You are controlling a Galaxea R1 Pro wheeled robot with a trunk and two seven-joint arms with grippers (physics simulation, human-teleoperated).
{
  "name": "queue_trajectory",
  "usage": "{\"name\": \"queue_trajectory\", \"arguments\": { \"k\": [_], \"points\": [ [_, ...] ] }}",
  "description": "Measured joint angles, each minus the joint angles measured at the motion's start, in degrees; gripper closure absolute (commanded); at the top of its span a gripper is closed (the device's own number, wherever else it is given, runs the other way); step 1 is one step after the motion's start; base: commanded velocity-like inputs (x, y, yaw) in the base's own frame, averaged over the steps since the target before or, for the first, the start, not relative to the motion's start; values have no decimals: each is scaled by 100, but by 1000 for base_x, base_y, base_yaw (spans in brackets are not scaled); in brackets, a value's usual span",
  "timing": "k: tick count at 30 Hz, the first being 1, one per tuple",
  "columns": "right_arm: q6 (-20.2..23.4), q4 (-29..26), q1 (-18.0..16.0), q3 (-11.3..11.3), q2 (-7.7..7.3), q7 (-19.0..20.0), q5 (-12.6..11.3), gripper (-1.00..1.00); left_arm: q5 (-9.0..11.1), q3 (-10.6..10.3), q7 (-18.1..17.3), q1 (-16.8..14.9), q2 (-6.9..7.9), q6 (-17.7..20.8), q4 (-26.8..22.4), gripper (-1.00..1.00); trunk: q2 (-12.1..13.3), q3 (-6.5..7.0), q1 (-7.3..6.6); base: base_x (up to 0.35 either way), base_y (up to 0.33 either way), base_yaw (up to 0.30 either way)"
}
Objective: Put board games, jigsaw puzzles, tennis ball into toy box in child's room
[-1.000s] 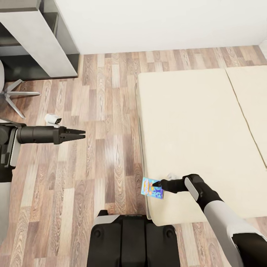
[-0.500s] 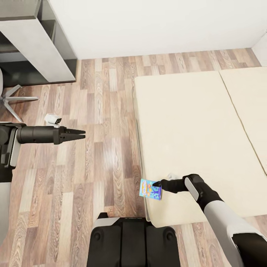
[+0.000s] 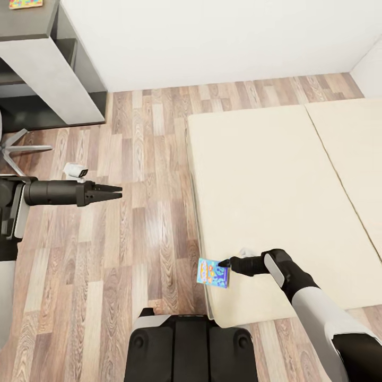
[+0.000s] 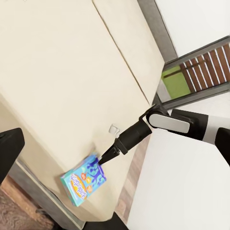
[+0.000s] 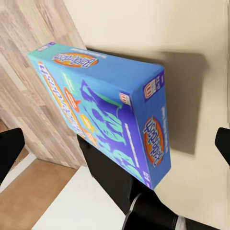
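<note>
Wood-plank floor [image 3: 132, 223] is running left of the bed [image 3: 276, 175], whose beige mattress is filling the right side. At its near left corner the blue board game [image 3: 213, 272] is hanging over the edge — the right gripper [image 3: 225, 263] is reaching to the box's right end, though whether it is gripping is unclear. Far left, the left gripper [image 3: 112, 192] is hovering over the floor, fingers wide open, holding nothing.

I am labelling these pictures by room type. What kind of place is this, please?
Probably a bedroom, likely a child's. A wide bed with a beige two-part mattress stands on a wood-plank floor, a desk stands by the white wall, and a blue board game lies at the bed's edge.
</note>
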Motion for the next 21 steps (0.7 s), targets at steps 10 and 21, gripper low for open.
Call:
{"name": "queue_trajectory", "arguments": {
  "k": [10,21],
  "points": [
    [0,-11,0,0,-2,3,-1,-100,2,0,0,8,0,0,0,-100,0,88,0,0,0,-71],
    [-7,-46,0,2,-3,217,7,-100,2,2,0,9,0,0,0,-100,0,170,0,0,0,-56]
  ]
}}
